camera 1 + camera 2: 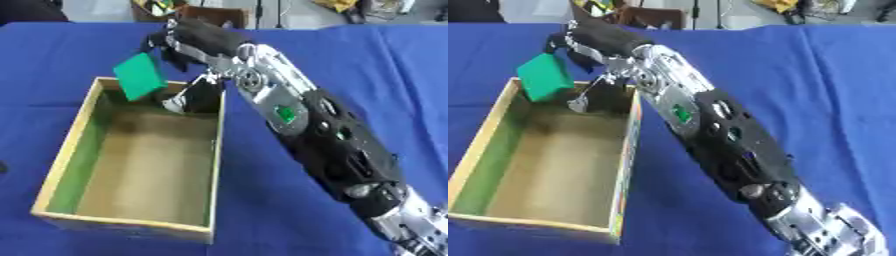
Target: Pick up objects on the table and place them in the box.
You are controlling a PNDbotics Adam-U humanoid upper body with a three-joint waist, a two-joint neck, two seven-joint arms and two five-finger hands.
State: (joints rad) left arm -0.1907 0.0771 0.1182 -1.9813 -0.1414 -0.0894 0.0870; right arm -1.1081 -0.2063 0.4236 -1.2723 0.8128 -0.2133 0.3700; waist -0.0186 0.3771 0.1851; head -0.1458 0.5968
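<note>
Table (pixel 367 65) covered in blue cloth, matte, a few soft creases; it fills both views. Far edge shows floor clutter and a brown carton, too blurred to identify.

Wooden box (pixel 61 160), open-topped, rectangular, pale plank walls, sits left of centre on the cloth. Inner left wall looks green; floor is bare tan board. Outer right wall carries coloured markings in the right eye view, unreadable. Near left corner is cut off in the right eye view.

Right arm (pixel 341 145) enters from the lower right and runs diagonally to the box's far end. Black glossy shell segments, silver joints, 1 small green patch mid-forearm.

Right hand (pixel 188 42), black, above the box's far wall. Fingers curled down and clamped on the green block (pixel 138 76), gripping at its upper right edge. The exact finger contact is hard to make out through blur.

Green block: thick, cube-like, smooth, tilted, held in the air over the box's far left corner, apart from the box floor.

The hand's pale-and-dark lower finger reaches down near the far inner wall; indistinct.
</note>
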